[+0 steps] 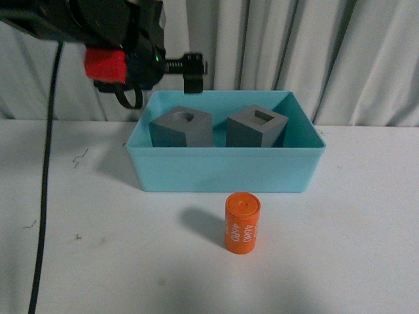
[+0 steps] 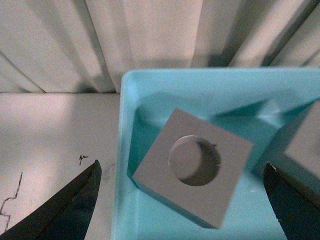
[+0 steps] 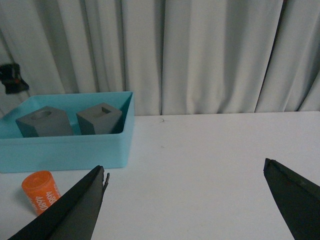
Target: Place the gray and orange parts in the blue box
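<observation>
Cylinder, orange [image 1: 243, 223], printed "4680": we log it upright on the worktop [image 1: 98, 229], at 6 o'clock from the blue box [image 1: 222, 178], near its front wall but apart. Inside the box: round-recess cube [image 1: 182, 127] at 9 o'clock, rectangular-recess cube [image 1: 256, 127] at 3 o'clock. We judge the cylinder light, rigid and smooth, so liable to slip; grip across its body at mid-height. Left claw [image 2: 181, 166] spread, empty, over the round-recess cube. Right claw [image 3: 185, 166] spread, empty.
</observation>
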You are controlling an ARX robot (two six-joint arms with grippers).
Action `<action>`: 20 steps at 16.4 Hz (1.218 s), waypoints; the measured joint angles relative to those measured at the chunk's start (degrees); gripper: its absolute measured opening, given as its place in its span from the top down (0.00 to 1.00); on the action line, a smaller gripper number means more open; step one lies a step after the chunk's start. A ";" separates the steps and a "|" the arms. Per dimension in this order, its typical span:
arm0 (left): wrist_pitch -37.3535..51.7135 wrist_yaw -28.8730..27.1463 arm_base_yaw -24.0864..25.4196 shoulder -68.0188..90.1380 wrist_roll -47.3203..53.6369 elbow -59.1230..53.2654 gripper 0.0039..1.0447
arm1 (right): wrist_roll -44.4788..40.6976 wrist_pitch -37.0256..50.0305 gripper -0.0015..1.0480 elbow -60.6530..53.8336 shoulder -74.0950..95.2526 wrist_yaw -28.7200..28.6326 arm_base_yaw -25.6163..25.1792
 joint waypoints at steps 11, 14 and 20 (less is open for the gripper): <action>4.68 22.43 10.23 -65.75 -15.28 -71.38 0.06 | 0.00 0.00 0.06 0.00 0.00 0.00 0.00; 19.63 17.14 8.52 -63.52 -11.63 -75.21 0.12 | 0.00 0.02 0.06 0.00 0.00 0.00 0.00; 45.75 9.99 12.87 -71.67 8.83 -88.41 0.78 | 0.00 0.00 0.06 0.00 -0.02 0.00 0.00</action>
